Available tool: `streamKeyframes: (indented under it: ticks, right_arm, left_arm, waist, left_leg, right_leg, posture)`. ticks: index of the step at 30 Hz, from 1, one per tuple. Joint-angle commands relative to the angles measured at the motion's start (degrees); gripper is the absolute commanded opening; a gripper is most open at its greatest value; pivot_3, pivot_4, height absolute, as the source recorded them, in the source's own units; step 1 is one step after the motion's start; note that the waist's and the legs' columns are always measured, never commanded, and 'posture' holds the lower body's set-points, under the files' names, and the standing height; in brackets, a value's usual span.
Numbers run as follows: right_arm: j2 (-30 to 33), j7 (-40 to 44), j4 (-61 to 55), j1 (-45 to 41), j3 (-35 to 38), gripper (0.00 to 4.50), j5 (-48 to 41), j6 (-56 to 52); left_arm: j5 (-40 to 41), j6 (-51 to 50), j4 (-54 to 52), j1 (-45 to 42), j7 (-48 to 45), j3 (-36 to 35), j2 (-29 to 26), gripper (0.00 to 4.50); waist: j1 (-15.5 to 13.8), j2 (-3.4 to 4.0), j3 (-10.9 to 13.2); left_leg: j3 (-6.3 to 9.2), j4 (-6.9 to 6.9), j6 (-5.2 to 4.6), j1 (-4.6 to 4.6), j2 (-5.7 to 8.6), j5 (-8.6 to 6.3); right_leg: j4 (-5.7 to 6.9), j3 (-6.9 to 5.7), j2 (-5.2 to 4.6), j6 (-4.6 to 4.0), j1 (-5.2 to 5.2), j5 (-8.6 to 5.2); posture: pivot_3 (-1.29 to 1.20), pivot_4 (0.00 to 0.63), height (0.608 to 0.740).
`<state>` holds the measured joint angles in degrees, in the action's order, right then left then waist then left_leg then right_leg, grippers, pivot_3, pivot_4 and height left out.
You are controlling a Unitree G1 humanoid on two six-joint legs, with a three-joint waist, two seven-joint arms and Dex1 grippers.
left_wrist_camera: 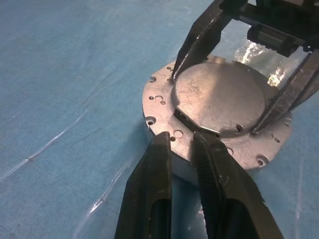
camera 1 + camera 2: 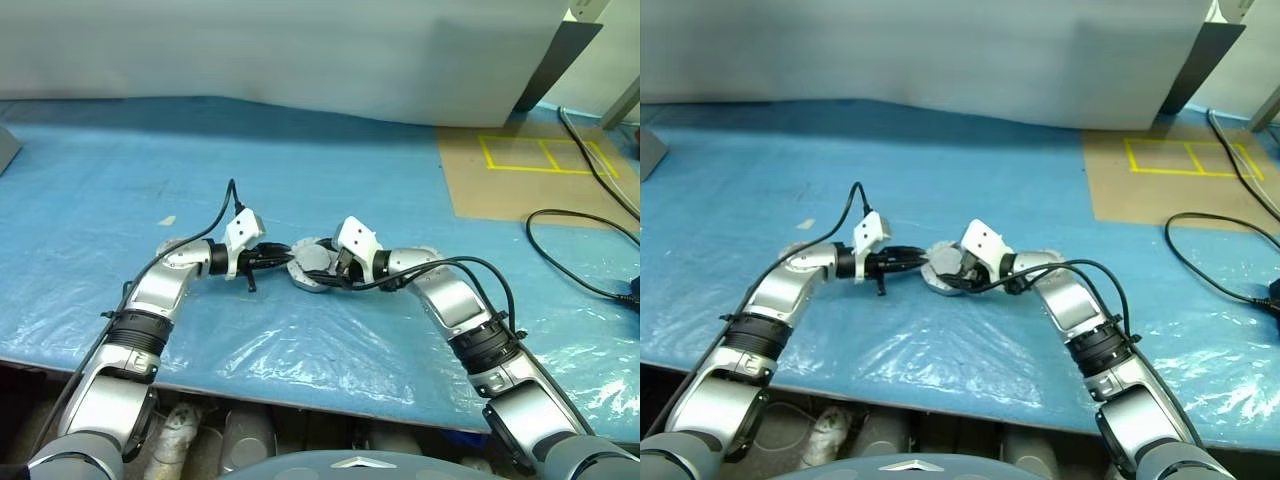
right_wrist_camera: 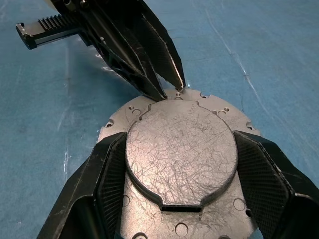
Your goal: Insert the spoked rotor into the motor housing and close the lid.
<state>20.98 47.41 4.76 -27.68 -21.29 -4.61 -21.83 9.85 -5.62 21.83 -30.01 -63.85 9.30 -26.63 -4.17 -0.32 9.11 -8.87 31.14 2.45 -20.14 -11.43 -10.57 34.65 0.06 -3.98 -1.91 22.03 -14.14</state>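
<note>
1. The lid (image 3: 180,149) lies smooth face up, flat on top of the motor housing (image 1: 160,102), whose drilled silver rim shows all round it. The pair sits on the blue-covered bench (image 2: 120,190), nearer its front edge than its back and roughly midway along it.
2. A round disc has no long axis; what gives it a heading is a small flat notch in its raised edge — it faces the left gripper's tips.
3. The right gripper (image 3: 179,154) straddles the lid, jaws spread wide with 1 pad against each opposite side of its raised edge — apparently clamped on it.
4. The left gripper (image 1: 182,142) comes in from the opposite side, jaws nearly closed and holding nothing, tips at the housing rim beside the notch.
5. Both arms are equally close; my guess is the coming move turns on seating the lid squarely, the left tips nudging at the notch.
6. The spoked rotor cannot be seen; presumably it is under the lid.
</note>
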Motion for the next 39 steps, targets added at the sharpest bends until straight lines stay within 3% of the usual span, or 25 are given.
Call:
streamKeyframes:
  ticks: [1,2,5,22,27,31,39]
  right_arm:
    - [2.0,-0.3,3.9,3.6,-2.2,2.96,2.9,-4.9]
    - [1.9,-0.3,3.9,3.6,-2.2,2.96,2.9,-4.9]
    - [1.6,-0.3,3.6,3.6,-2.0,2.96,2.6,-5.2]
    - [1.7,-1.3,2.6,3.9,-1.9,2.96,3.4,-4.3]
    - [1.2,-0.4,1.1,4.4,-0.5,4.47,1.3,-3.5]
    - [1.4,0.4,-0.7,4.2,0.3,4.47,0.4,-4.8]
    - [-0.5,2.2,-6.2,0.7,14.0,4.47,-13.8,-11.6]
  left_arm:
    - [-2.0,1.9,1.7,-0.3,-1.2,1.6,-0.6,0.78]
    - [-1.7,1.9,1.9,-0.4,-1.2,1.4,-0.2,0.78]
    - [-2.0,2.6,2.1,-0.5,-1.9,1.9,0.4,0.01]
    - [-5.3,5.1,6.0,-0.8,-0.8,4.1,1.1,0.01]
    - [-5.3,4.5,6.3,-0.8,0.1,4.2,1.7,0.00]
    - [-5.4,4.6,6.3,-0.8,-0.1,4.5,1.7,0.00]
    - [-5.6,4.8,7.1,-1.3,0.0,4.6,1.6,0.00]
  waist:
    - [0.0,0.00,0.0]
    - [0.0,0.00,0.0]
    - [0.0,0.00,-0.1]
    - [0.0,0.02,-0.6]
    - [0.0,0.03,-0.6]
    - [-0.1,0.03,-0.6]
    - [-0.1,0.04,-0.6]
  left_leg:
    - [0.00,-0.01,-0.01,0.02,0.04,0.00]
    - [0.00,-0.01,-0.01,0.02,0.05,0.00]
    - [-0.02,-0.02,0.00,0.01,0.06,0.00]
    - [-0.02,-0.14,-0.01,0.01,0.18,0.00]
    - [-0.01,-0.15,-0.01,0.01,0.19,0.00]
    - [0.00,-0.17,-0.05,0.01,0.19,-0.03]
    - [0.00,-0.19,-0.03,-0.45,0.21,-0.01]
  right_leg:
    - [0.00,0.00,-0.06,0.01,-0.02,-0.01]
    - [0.00,-0.01,-0.09,0.02,-0.02,-0.01]
    - [0.00,-0.01,-0.11,0.07,-0.01,-0.04]
    - [-0.02,-0.02,-0.22,0.22,-0.04,-0.19]
    - [-0.03,0.00,-0.23,0.24,-0.04,-0.21]
    - [-0.03,0.00,-0.23,0.27,-0.03,-0.22]
    - [-0.09,-0.01,-0.24,0.27,0.33,-0.23]
  posture:
    - [0.00,0.150,0.740]
    - [0.00,0.150,0.740]
    - [0.00,0.150,0.740]
    - [0.00,0.150,0.740]
    - [0.00,0.150,0.740]
    - [0.00,0.150,0.740]
    - [0.00,0.150,0.740]
